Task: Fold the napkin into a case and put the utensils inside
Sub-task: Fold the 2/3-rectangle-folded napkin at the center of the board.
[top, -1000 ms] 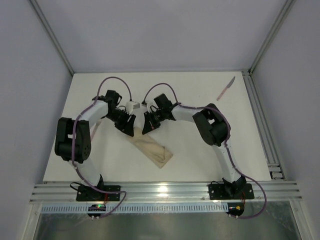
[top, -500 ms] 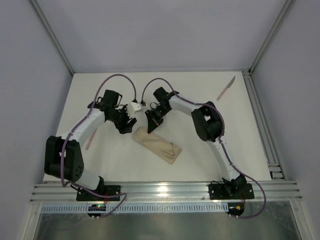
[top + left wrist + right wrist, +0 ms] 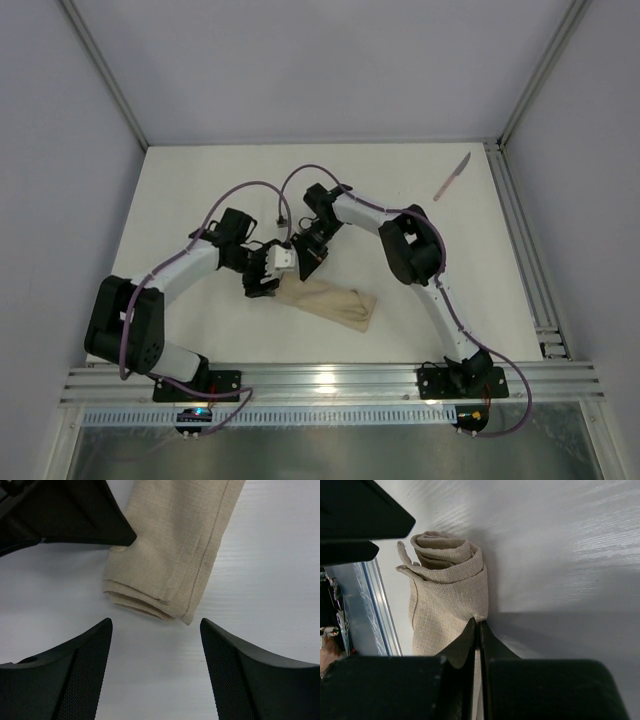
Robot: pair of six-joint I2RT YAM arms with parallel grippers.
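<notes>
The beige napkin is folded into a narrow case (image 3: 335,303) lying left to right near the table's front middle. Its rolled, layered left end shows in the left wrist view (image 3: 170,565) and the right wrist view (image 3: 445,590). My left gripper (image 3: 262,284) is open just short of that end, its jaws (image 3: 155,626) apart over bare table with nothing between them. My right gripper (image 3: 304,264) is shut, pinching the case's edge (image 3: 479,624). A knife with a pinkish handle (image 3: 452,177) lies at the far right. No other utensil is in view.
The white table (image 3: 200,190) is bounded by an aluminium rail at the near edge (image 3: 330,380) and another along the right (image 3: 520,240). Grey walls enclose the back and sides. In the left wrist view a right finger (image 3: 65,515) sits beside the case.
The case has slid right and towards the near edge and turned closer to level. My left gripper followed to its left end. My right gripper stayed on its edge.
</notes>
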